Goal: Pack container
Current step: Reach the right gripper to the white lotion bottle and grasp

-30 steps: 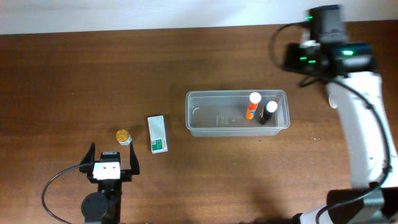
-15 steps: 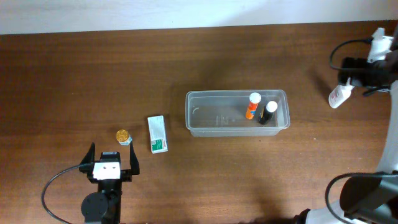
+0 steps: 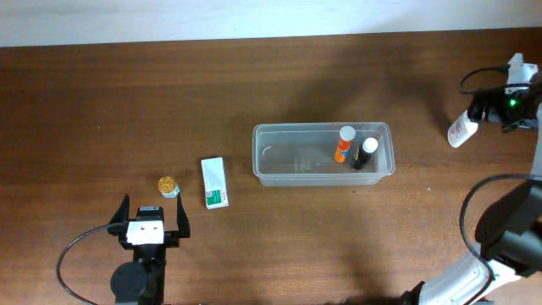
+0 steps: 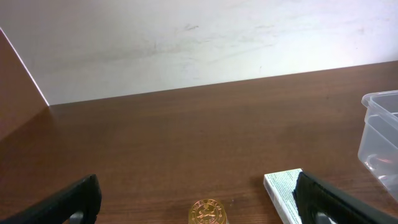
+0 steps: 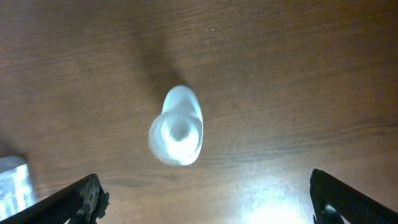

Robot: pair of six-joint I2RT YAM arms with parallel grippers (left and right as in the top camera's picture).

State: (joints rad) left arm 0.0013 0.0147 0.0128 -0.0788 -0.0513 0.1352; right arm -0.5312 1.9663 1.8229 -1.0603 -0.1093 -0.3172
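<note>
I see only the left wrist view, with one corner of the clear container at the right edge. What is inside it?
Observer: Two white-capped bottles, an orange bottle and a black bottle, stand at the right end of the container.
Operator: Is anything outside it that I do not see?
Observer: Yes, a white bottle sits far to the right of the container.
Operator: Where is the right gripper?
Observer: The right gripper is near that white bottle and faces it; its fingers are open and empty.

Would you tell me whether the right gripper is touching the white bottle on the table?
Apart. The right wrist view shows the white bottle between the open fingers of the right gripper, with bare table on both sides.
</note>
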